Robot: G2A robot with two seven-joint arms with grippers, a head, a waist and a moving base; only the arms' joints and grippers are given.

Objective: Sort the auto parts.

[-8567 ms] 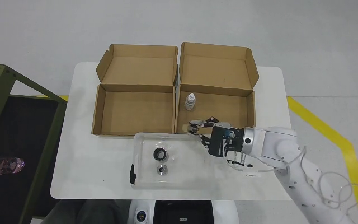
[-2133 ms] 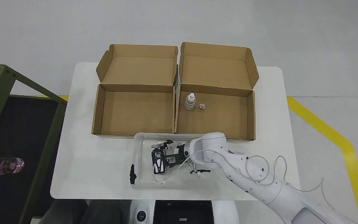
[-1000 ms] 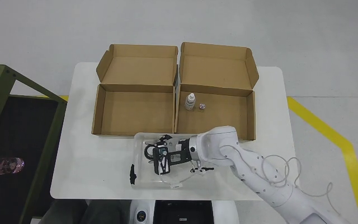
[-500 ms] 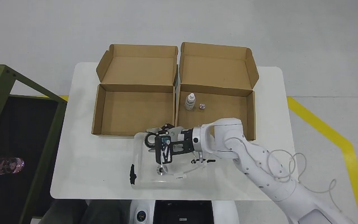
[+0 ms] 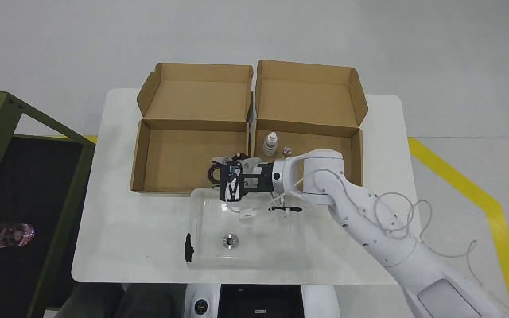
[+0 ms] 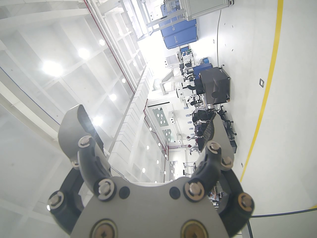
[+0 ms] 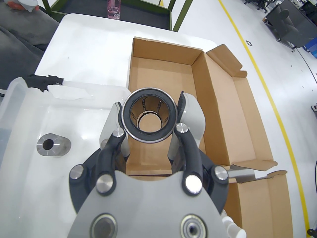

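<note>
My right gripper [image 7: 149,111] [image 5: 219,172] is shut on a black-rimmed cylindrical bearing [image 7: 149,117] [image 5: 217,172], held over the near wall of the left cardboard box [image 5: 191,159] [image 7: 163,73]. A short steel bushing [image 5: 231,241] [image 7: 52,145] lies in the clear plastic bin [image 5: 199,208] [image 7: 22,115]. In the right cardboard box [image 5: 318,155] stand a small white bottle [image 5: 271,144] and a tiny part [image 5: 287,149]. My left gripper [image 6: 148,134] is open, pointing up at the hall with nothing between its fingers.
Black tape [image 5: 188,246] [image 7: 42,81] marks one corner of the bin. Both boxes have their lids folded back toward the far side of the white table [image 5: 111,199]. A green rack [image 5: 32,183] stands off the table's left edge.
My right gripper has lifted the bearing out of the bin and carried it toward the left box's near wall. The steel bushing has stayed in the bin.
</note>
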